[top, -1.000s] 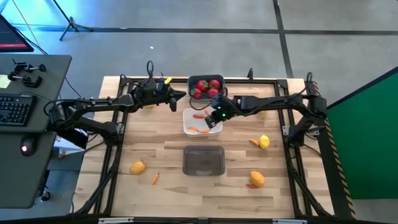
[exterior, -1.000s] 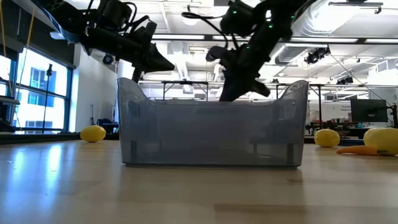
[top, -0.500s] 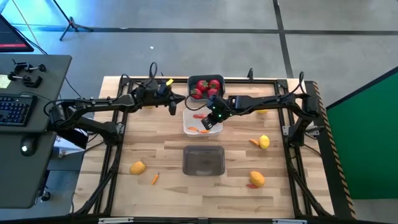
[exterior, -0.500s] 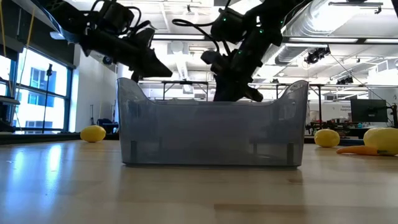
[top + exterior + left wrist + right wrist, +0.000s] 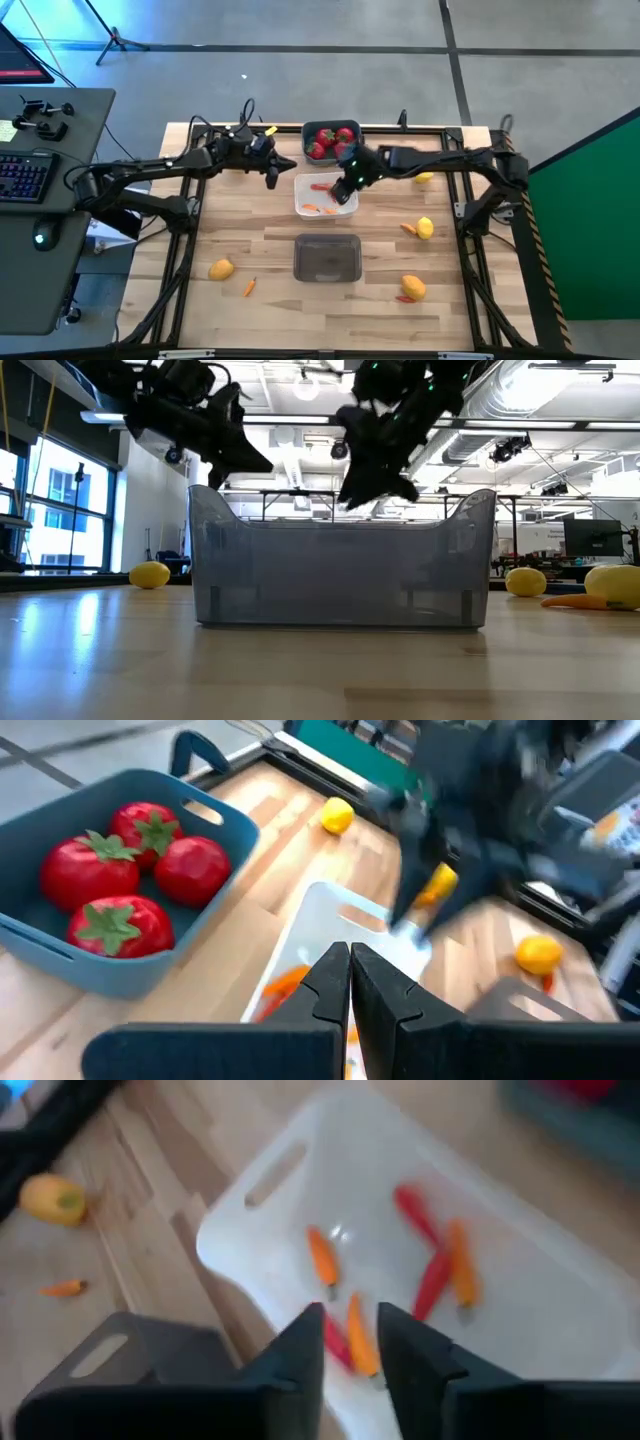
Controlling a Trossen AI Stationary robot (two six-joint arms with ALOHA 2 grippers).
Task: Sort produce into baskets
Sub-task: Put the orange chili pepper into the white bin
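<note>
Strawberries binned, some carrots in white bin, grey bin empty, lemons left out; right gripper narrowly parted, holding nothing, left gripper closed.

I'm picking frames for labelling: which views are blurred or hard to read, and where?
Right wrist view: whole picture soft with motion, white bin and carrots smeared. Left wrist view: the right arm is streaked, strawberries sharp. Low view: arms dark against bright windows. High view: crisp.
</note>
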